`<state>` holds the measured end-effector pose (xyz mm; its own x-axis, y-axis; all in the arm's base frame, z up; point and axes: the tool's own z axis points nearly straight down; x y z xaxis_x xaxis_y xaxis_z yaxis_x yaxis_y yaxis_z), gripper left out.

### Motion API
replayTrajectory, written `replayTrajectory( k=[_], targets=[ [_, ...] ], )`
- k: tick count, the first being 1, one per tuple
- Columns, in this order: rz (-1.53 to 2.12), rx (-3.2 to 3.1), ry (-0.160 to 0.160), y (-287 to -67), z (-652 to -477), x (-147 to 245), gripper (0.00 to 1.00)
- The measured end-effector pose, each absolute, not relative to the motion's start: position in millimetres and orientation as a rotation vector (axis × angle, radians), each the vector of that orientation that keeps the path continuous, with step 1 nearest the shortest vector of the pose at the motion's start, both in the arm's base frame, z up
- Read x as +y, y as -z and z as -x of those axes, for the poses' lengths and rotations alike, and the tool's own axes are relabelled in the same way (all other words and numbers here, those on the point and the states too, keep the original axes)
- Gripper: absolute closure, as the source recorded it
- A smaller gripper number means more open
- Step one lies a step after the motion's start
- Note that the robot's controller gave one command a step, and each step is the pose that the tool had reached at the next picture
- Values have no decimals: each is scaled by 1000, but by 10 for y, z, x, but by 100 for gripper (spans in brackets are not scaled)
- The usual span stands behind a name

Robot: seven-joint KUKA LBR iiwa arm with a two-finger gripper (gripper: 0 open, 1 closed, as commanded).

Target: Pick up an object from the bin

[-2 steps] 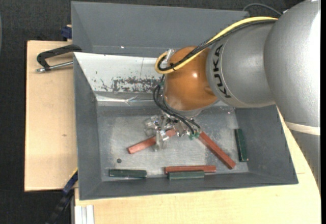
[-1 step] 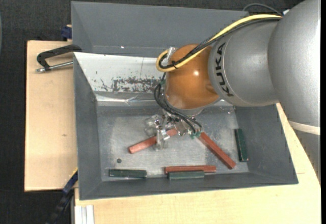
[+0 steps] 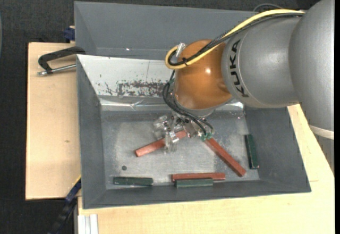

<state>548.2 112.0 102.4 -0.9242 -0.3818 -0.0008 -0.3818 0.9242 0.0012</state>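
Several sticks lie on the floor of the bin, none lifted yet; the claw is down at the right end of a red stick stretching to its left; wide or narrow, I cannot tell; gripping and raising remain

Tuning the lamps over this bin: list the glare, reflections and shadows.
Camera view: the bin's back wall throws bright glare with speckled reflections; the orange wrist cover carries a soft highlight; the arm shades the floor around the pincer; the red stick left of it is evenly lit.
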Motion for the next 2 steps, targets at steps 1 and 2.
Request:
replayTrajectory(
  k=[1, 2],
  targets=[
    [609, 3072, -2, -1133, -5507, 1127, 100],
    [609, 3071, -2, -1176, -5505, 1129, 100]
  ],
)
